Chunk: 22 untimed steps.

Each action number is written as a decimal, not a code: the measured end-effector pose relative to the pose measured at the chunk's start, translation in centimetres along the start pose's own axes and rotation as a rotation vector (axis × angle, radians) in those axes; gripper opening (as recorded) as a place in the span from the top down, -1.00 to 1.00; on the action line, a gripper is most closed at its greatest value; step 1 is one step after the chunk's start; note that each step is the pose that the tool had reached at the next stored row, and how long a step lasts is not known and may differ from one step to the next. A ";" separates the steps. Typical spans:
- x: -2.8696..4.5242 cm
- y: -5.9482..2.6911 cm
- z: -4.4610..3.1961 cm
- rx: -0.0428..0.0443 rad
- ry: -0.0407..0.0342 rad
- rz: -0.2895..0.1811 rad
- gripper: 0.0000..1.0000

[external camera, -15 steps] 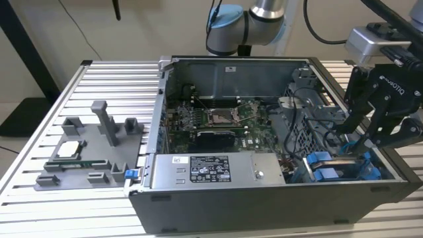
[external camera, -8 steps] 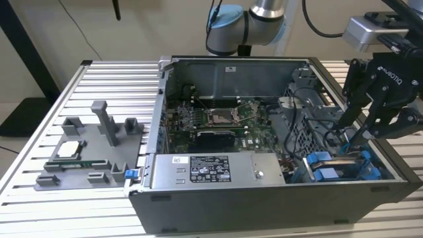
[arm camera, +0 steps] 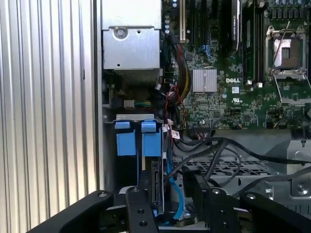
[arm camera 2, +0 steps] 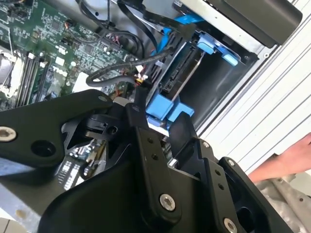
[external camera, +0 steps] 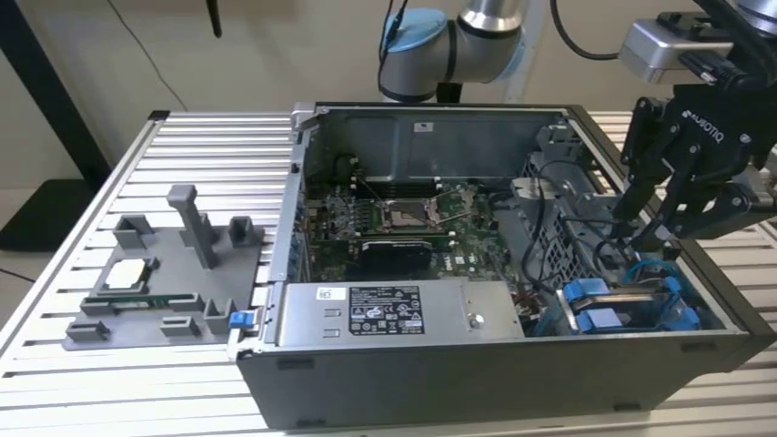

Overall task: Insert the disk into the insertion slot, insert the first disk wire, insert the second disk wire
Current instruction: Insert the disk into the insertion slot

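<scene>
Open computer case [external camera: 486,382] on a slatted counter [external camera: 182,137], black gripper [external camera: 640,229] over it. Hovers above the insertion slot [arm camera: 131,118], jaws spread either side of the disk [arm camera: 156,184] standing edgewise there.

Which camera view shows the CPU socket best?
The first wrist view: the CPU socket lies almost whole, seen from above. The exterior view shows it at a slant, farther off. The second wrist view cuts it at the picture's edge.
</scene>
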<state>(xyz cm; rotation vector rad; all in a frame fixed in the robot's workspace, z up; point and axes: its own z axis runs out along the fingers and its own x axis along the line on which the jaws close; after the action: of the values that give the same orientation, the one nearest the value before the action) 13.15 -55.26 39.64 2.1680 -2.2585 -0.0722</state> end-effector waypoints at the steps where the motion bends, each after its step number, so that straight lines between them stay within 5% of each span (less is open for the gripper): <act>1: -0.04 0.00 0.05 -0.0002 -0.0049 0.000 -1.00; 6: -0.22 -0.01 0.58 -0.0010 -0.0207 -0.008 -1.00; 13: -0.43 -0.02 1.00 -0.0014 -0.0218 -0.048 -1.00; 22: -0.48 -0.04 1.00 -0.0025 -0.0345 -0.069 -1.00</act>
<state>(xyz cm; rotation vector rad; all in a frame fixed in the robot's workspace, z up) 13.17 -54.76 38.64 2.2604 -2.2000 -0.1138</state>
